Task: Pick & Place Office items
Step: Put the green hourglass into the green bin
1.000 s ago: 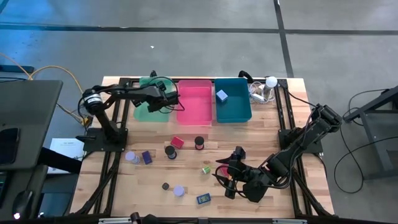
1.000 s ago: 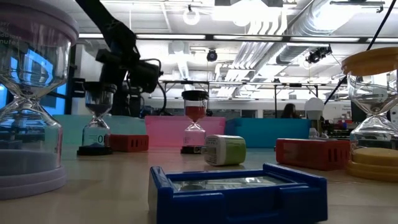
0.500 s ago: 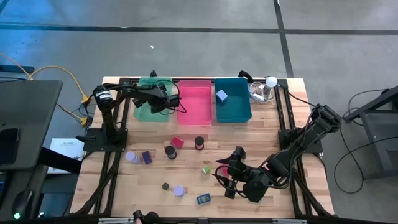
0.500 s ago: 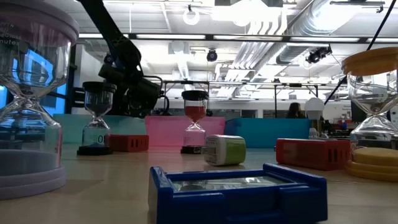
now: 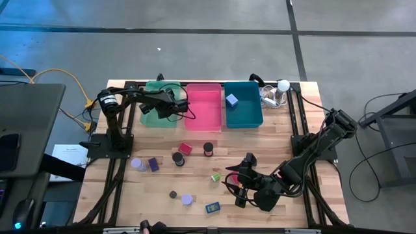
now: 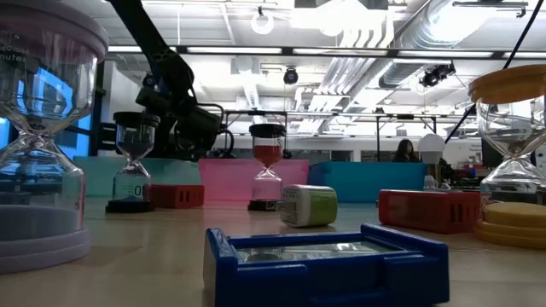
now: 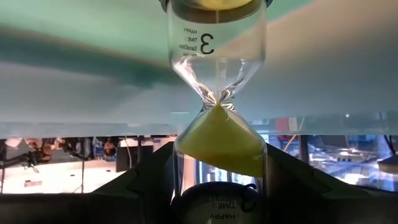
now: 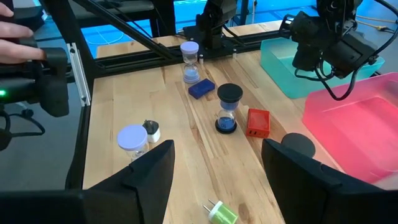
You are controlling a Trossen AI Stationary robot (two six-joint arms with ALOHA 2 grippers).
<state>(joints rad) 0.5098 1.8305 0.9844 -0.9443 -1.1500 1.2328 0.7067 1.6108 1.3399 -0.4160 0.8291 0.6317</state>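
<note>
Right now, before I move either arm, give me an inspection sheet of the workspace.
Surface: wooden table, no spill seen.
Job's things: timers and blocks loose, such as the red block; light blue cube in the teal bin.
Clutter: white ball-topped gadget, far right corner.
Grippers: left gripper at the green bin, shut on a yellow sand timer; right gripper open, empty.
Cables: yellow cable left of the table.
Surroundings: grey floor; person far behind.
</note>
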